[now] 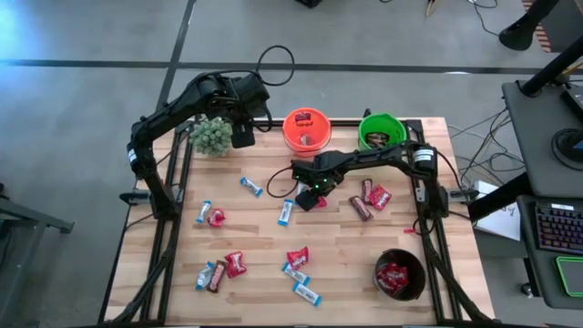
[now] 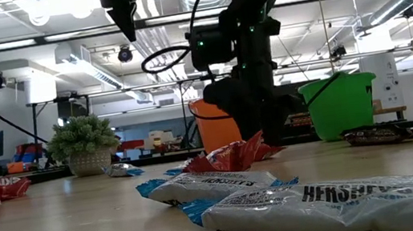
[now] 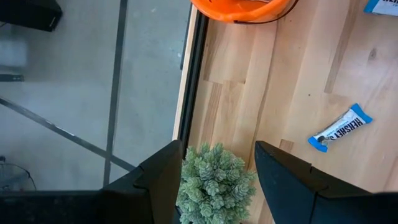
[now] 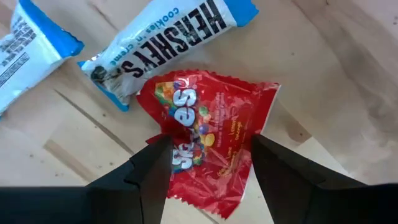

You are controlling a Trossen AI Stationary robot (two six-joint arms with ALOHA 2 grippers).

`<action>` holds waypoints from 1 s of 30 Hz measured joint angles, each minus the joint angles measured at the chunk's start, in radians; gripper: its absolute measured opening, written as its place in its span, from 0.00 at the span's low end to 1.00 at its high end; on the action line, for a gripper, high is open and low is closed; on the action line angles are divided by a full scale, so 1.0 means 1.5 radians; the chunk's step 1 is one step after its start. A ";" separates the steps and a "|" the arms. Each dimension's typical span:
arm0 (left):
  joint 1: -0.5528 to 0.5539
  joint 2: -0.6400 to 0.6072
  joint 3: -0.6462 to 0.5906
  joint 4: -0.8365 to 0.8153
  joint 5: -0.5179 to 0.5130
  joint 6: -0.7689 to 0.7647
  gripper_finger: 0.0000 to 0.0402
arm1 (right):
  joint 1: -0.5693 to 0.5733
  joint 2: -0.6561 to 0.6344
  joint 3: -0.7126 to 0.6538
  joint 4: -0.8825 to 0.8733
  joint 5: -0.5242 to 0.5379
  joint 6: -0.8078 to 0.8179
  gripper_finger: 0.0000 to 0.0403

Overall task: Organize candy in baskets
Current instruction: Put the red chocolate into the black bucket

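The right pincer (image 4: 208,165) is spread open astride a red Skittles packet (image 4: 205,134) lying on the counter (image 4: 323,81); the left pincer (image 3: 217,171) is held open above the plant (image 3: 214,183).

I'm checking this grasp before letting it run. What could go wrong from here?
The right gripper straddles a red Skittles packet with its fingers open. A blue-and-white Hershey's bar lies touching the packet's edge, so closing might snag or nudge it. The packet is crinkly and flat on the table, so the fingers may slip over it. The left gripper hangs open above the potted plant.
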 joint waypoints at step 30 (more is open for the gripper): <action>0.000 0.000 0.000 0.001 0.000 0.004 0.46 | 0.011 -0.189 0.013 -0.133 -0.011 -0.006 0.02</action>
